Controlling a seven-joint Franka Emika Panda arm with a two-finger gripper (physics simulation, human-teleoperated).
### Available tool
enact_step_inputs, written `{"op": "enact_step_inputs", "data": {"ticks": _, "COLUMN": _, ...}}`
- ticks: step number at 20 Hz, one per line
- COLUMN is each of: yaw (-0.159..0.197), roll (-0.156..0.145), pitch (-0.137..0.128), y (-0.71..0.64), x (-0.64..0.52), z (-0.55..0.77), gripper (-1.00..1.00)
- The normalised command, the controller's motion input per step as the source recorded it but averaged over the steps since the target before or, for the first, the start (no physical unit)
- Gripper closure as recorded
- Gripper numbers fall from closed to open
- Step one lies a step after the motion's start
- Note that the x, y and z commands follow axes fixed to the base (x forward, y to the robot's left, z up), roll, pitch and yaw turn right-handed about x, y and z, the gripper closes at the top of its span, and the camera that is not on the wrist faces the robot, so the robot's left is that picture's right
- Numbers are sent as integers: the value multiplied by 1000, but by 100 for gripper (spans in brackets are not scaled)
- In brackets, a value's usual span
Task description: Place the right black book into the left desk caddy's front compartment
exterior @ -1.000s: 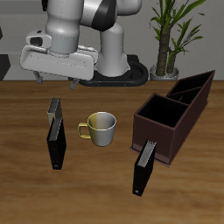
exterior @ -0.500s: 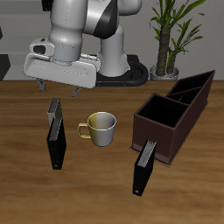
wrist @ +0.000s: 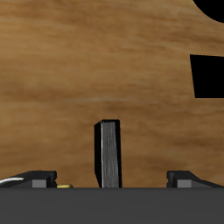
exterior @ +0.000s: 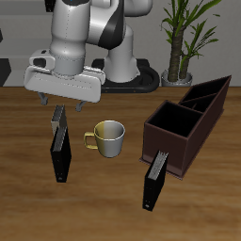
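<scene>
The right black book (exterior: pixel 60 153) stands upright on the table near the front edge, tall and slim. Just behind it stands a smaller grey book (exterior: pixel 57 118). My gripper (exterior: pixel 62 104) is open and hangs above that grey book, behind and above the black book. In the wrist view the grey book's top edge (wrist: pixel 107 153) lies between my open fingers (wrist: pixel 39 180), untouched. The left desk caddy (exterior: pixel 222 98) is the whole dark box across the table. A second black book (exterior: pixel 153 181) stands by the front edge.
The caddy's front compartment is the part nearer the table's middle. A cream mug (exterior: pixel 108 137) sits between the books and the caddy. A potted plant (exterior: pixel 179 42) stands at the back.
My gripper has come down and moved a little toward the table's front, closer to the grey book. It stays open. The books, mug and caddy have not moved.
</scene>
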Motion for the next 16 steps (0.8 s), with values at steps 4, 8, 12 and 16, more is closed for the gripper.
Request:
{"op": "enact_step_inputs", "data": {"ticks": 4, "yaw": 24, "roll": 49, "pitch": 11, "y": -39, "x": 24, "z": -198, "gripper": -100}}
{"op": "enact_step_inputs", "data": {"ticks": 8, "yaw": -5, "roll": 35, "pitch": 2, "y": -110, "x": -13, "z": -97, "gripper": -100}}
{"op": "enact_step_inputs", "data": {"ticks": 12, "yaw": 29, "roll": 56, "pitch": -4, "y": -76, "x": 0, "z": -93, "gripper": -100}}
{"op": "enact_step_inputs", "data": {"ticks": 16, "yaw": -20, "roll": -15, "pitch": -2, "y": -70, "x": 31, "z": -61, "gripper": -100}}
